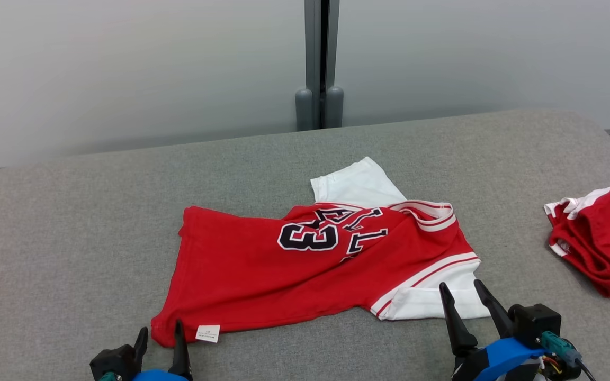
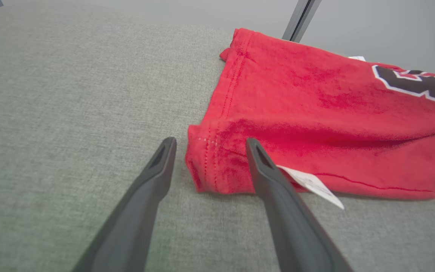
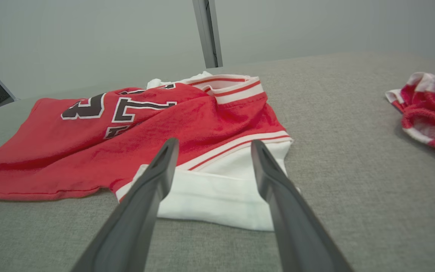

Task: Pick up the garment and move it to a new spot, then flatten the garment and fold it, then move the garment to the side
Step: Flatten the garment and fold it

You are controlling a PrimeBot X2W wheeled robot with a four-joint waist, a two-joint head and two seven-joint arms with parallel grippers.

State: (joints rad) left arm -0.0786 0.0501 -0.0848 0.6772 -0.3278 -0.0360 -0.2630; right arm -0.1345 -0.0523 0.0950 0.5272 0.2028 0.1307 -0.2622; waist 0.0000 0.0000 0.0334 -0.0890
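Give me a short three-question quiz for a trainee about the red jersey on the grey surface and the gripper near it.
1. True or false: the left gripper is shut on the red jersey with white sleeves and a black number.
2. Where does the crumpled red and white garment lie on the grey fabric surface? A: on the robot's right, apart from the jersey. B: on top of the jersey. C: under the jersey.
3. What small thing lies at the jersey's hem corner beside the left gripper?
Key: 1 false, its jaws stand open. 2 A. 3 a white label.
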